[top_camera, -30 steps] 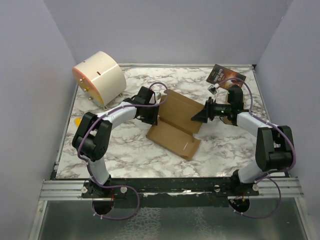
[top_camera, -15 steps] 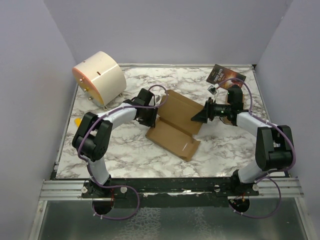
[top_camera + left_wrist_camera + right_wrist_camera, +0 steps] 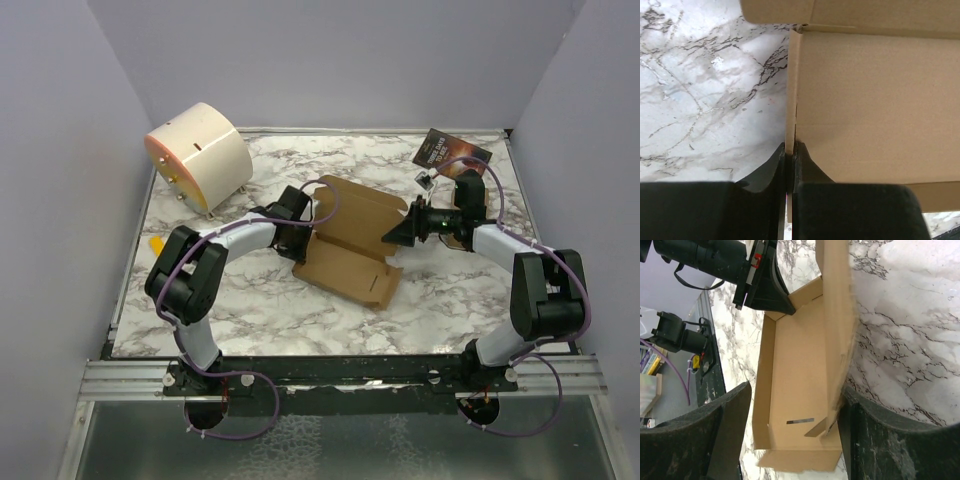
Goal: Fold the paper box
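The paper box (image 3: 348,262) is a brown cardboard sheet lying mid-table, with its side walls raised and its back panel tilted up. My left gripper (image 3: 300,230) is shut on the box's thin left wall (image 3: 790,120); the box floor (image 3: 875,100) fills the right of the left wrist view. My right gripper (image 3: 396,232) is open at the box's right side. In the right wrist view (image 3: 795,432) the raised back panel (image 3: 837,325) leans against the inner face of one finger (image 3: 880,440). The other finger (image 3: 715,435) is well apart from it. The left gripper (image 3: 765,290) shows there too.
A cream drum-shaped object (image 3: 200,155) stands at the back left. A dark printed booklet (image 3: 452,152) lies at the back right. A small yellow piece (image 3: 155,243) lies at the left edge. Purple walls close in the marble table (image 3: 250,310).
My left gripper has moved nearer and slightly left with the left wall in it. The box's side walls and back panel stand more upright. The right gripper has barely moved.
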`<action>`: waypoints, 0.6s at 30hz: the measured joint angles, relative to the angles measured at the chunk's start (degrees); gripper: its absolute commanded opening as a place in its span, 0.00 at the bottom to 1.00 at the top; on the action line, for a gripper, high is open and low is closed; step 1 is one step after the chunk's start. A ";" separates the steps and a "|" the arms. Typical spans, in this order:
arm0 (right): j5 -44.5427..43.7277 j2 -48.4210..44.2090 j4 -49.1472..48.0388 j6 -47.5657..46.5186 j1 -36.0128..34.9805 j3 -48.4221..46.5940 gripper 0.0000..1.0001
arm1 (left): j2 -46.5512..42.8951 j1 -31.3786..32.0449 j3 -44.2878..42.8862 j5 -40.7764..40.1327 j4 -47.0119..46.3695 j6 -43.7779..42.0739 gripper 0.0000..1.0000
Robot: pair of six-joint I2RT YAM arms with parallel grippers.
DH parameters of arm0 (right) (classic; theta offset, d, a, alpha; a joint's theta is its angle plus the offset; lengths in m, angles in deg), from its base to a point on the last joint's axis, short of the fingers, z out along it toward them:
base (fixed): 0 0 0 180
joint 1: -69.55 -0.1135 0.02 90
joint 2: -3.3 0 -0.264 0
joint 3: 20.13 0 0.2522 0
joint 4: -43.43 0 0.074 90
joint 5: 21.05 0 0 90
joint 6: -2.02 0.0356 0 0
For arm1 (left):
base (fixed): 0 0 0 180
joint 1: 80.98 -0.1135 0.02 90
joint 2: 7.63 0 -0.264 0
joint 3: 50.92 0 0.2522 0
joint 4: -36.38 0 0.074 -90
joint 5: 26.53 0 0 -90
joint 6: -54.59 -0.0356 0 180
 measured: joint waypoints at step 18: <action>0.02 0.17 0.04 -0.24 0.00 0.04 0.66 | -4.52 0.00 0.70 -3.28 -3.78 1.53 0.41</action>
